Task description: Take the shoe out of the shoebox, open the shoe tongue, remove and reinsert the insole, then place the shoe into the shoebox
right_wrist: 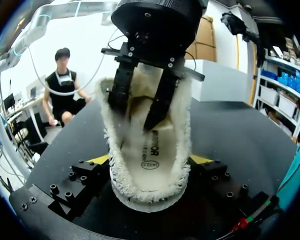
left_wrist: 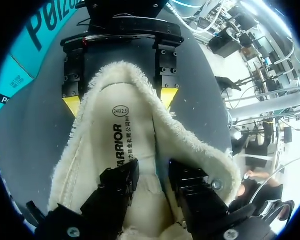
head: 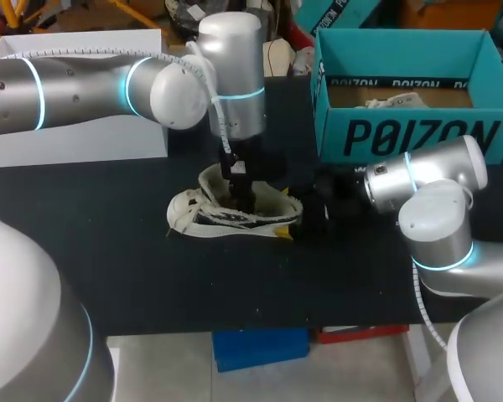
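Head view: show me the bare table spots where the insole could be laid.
Bare: a strip of table between the shoe and the near edge, and the patch between the shoe and the white box. Crowded: around the shoe, where the left gripper and right gripper meet, up to the shoebox.

One shoe (head: pixel 235 213), one insole (left_wrist: pixel 135 150), one teal shoebox (head: pixel 411 134), one white box (head: pixel 84 142), two claws: left claw (left_wrist: pixel 152 175), right claw (right_wrist: pixel 152 160).

I work over a matte black table (head: pixel 109 268), evenly lit. A white box (head: pixel 75 146) stands on it at my far left, near the back edge.
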